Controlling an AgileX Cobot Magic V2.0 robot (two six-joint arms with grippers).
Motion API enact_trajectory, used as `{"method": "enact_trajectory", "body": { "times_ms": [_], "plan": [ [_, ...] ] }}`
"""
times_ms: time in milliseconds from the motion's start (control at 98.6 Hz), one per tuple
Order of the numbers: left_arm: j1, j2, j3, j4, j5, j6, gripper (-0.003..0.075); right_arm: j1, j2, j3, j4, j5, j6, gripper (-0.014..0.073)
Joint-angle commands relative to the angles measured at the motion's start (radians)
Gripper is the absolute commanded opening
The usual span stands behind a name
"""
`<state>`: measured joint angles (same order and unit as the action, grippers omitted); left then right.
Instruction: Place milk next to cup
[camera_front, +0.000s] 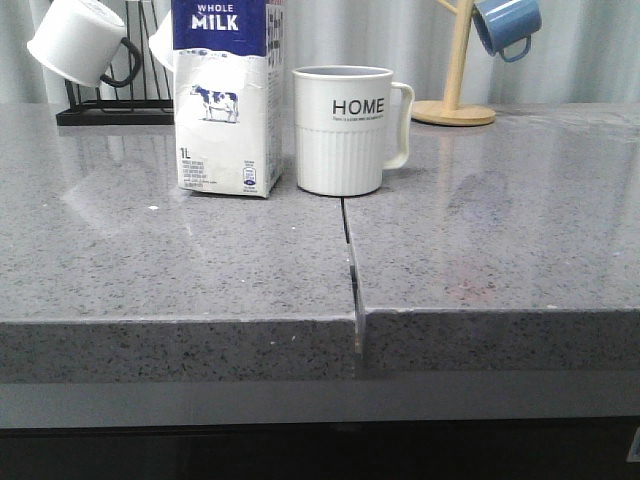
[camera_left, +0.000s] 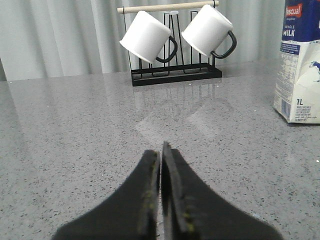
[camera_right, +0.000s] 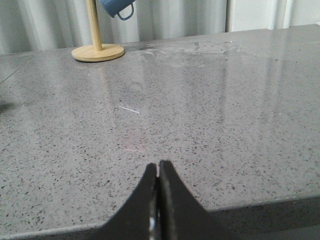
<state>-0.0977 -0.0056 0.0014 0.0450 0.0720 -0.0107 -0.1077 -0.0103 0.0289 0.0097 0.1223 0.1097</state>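
The milk (camera_front: 226, 100), a tall white carton with a dark blue top and a cow picture, stands upright on the grey counter just left of the cup (camera_front: 345, 130), a white ribbed mug with "HOME" lettering and its handle to the right. A narrow gap separates them. The milk also shows at the edge of the left wrist view (camera_left: 300, 65). My left gripper (camera_left: 160, 150) is shut and empty, low over the counter, away from the milk. My right gripper (camera_right: 158, 167) is shut and empty near the counter's front edge. Neither gripper shows in the front view.
A black rack (camera_front: 110, 105) with small white black-handled mugs (camera_left: 147, 37) stands behind the milk. A wooden mug tree (camera_front: 455, 100) with a blue mug (camera_front: 505, 25) stands at the back right. A seam (camera_front: 350, 260) splits the counter.
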Motion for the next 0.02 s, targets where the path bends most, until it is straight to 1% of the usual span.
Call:
{"method": "enact_trajectory", "body": {
  "times_ms": [0, 10],
  "plan": [
    [0.001, -0.033, 0.042, -0.008, -0.081, -0.008, -0.0015, -0.006, -0.02, -0.019, -0.01, -0.086, -0.005, -0.0069],
    [0.001, -0.033, 0.042, -0.008, -0.081, -0.008, -0.0015, -0.006, -0.02, -0.019, -0.01, -0.086, -0.005, -0.0069]
  ]
}}
